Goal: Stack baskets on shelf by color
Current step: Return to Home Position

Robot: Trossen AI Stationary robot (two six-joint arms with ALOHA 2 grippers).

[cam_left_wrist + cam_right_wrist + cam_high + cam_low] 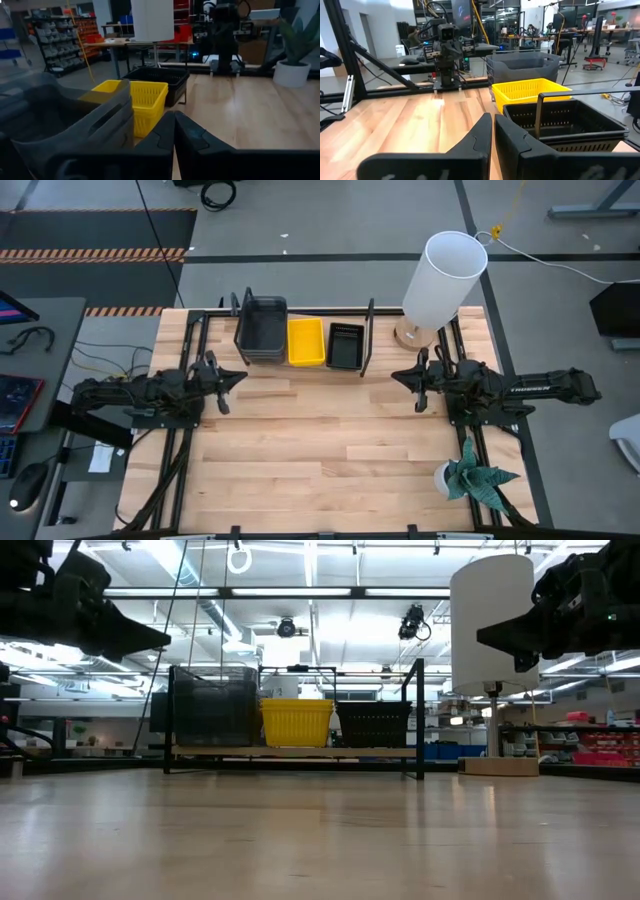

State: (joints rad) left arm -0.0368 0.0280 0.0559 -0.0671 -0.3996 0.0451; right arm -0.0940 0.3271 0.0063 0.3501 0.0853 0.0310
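Observation:
The shelf [300, 751], a wooden plank in a black wire frame, stands at the table's far edge. Three baskets rest on it by their bottoms, side by side. A tall smoky grey stack [260, 328] is on the left, a yellow basket [306, 340] in the middle and a black slotted one [345, 345] on the right. My left gripper [240, 378] hovers level in front of the shelf's left end, shut and holding nothing. My right gripper [396, 374] hovers level by the shelf's right end, its fingers [480, 131] together and holding nothing. The two grippers face each other.
A white cylindrical lamp [445, 275] on a wooden base stands at the far right, beside the shelf. A small potted plant [470, 478] sits near the right front corner. Bare wooden tabletop [320, 450] lies between the arms and toward the near edge.

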